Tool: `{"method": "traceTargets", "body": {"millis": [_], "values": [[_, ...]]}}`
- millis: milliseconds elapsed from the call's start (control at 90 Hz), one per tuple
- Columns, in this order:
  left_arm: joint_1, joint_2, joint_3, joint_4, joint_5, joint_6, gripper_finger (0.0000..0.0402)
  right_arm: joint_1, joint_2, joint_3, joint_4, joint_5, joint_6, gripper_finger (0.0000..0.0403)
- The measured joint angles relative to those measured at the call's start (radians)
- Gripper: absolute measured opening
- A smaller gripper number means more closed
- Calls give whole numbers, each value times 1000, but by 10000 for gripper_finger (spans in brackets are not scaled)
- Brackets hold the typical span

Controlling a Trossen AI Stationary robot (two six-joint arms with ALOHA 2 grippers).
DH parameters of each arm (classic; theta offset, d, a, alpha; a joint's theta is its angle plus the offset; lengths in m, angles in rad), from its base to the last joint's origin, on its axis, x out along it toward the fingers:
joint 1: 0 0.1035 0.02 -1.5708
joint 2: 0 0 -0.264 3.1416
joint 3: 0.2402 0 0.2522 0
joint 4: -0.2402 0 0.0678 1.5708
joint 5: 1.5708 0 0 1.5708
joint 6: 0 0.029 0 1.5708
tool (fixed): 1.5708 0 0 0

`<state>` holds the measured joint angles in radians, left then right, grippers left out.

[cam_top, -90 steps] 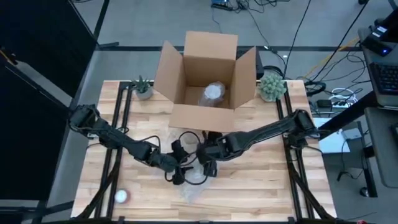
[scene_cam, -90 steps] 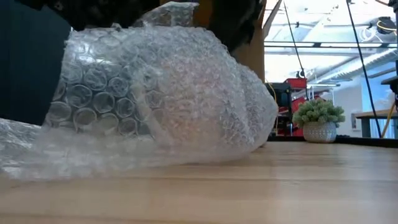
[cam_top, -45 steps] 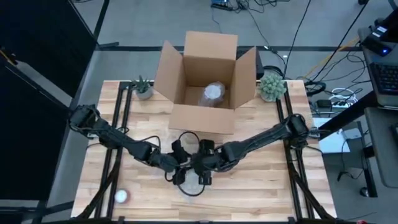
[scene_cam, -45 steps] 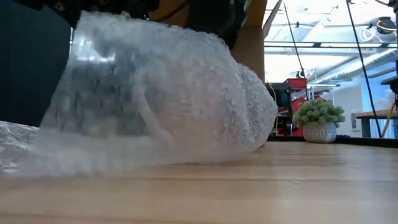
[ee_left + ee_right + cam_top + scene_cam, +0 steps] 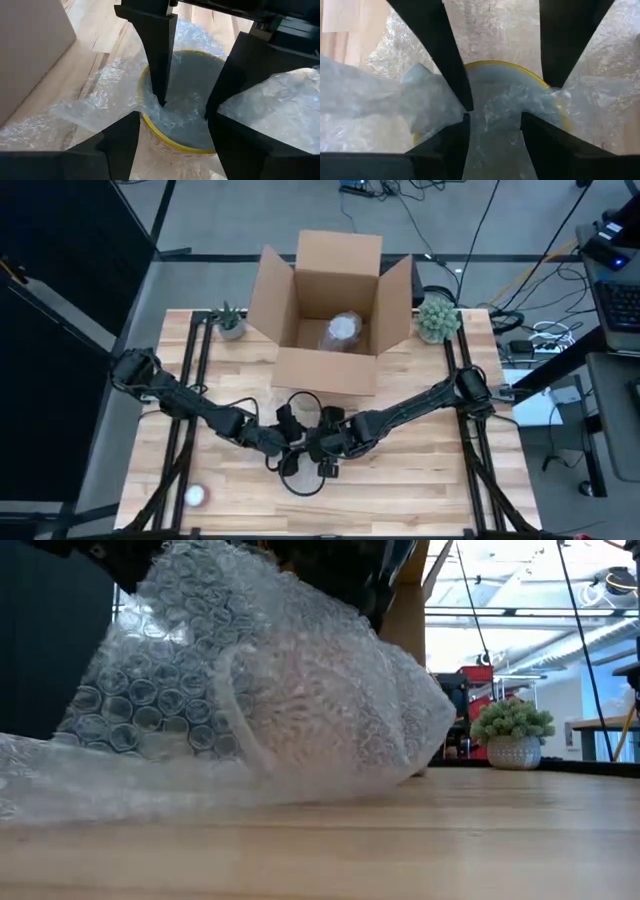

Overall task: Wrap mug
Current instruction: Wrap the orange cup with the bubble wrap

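Note:
The mug [image 5: 182, 107], dark inside with a yellow rim [image 5: 495, 65], stands among clear bubble wrap [image 5: 270, 690] at the table's near middle [image 5: 305, 472]. Wrap covers its wall and is tucked into its mouth. The handle shows through the wrap [image 5: 238, 705]. My left gripper [image 5: 172, 120] comes from the left and stands open over the mug's mouth. My right gripper [image 5: 495, 116] comes from the right, also open, its tips down in the mouth. In the high view both grippers meet over the mug, left [image 5: 288, 452] and right [image 5: 325, 457]. My left gripper has one finger [image 5: 122, 137] beside the wrapped rim [image 5: 150, 125] and the other [image 5: 232, 142] on the opposite side; whether they touch the mug I cannot tell. My right gripper pushes a fold of bubble wrap [image 5: 495, 107] into the mug's mouth with its two open fingertips [image 5: 162, 97], slanting down from above and from the right. The mug rests on the table.
An open cardboard box [image 5: 330, 305] with a wrapped item inside stands at the far middle. Small potted plants sit at the far left [image 5: 230, 322] and far right [image 5: 437, 318]. A small white thing [image 5: 196, 496] lies near the front left corner. Loose wrap trails along the table [image 5: 40, 780].
My right gripper has gone toward the table's left and near edge, down onto the mug, carrying wrap over the rim into the mouth. The wrapped bundle has shifted and stands a little higher on its left side in the low view.

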<state>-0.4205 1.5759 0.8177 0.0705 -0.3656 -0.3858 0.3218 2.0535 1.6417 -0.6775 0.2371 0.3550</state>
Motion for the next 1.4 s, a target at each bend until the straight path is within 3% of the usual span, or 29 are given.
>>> {"method": "traceTargets", "body": {"millis": [533, 989, 1211, 1400], "values": [[-8, -108, -2, -25, 30, 3, 226, -2, 44, 3, 11, 1, 0, 164], [6, 3, 0, 107, -11, 4, 226, -1, 43, -2, 51, -2, -34, 164], [7, 39, 4, 118, -21, 4, 226, 2, -11, -10, 23, -15, -37, 164], [7, 39, 4, 115, -20, 7, 226, 10, -145, -4, -63, -15, -37, 164]]}}
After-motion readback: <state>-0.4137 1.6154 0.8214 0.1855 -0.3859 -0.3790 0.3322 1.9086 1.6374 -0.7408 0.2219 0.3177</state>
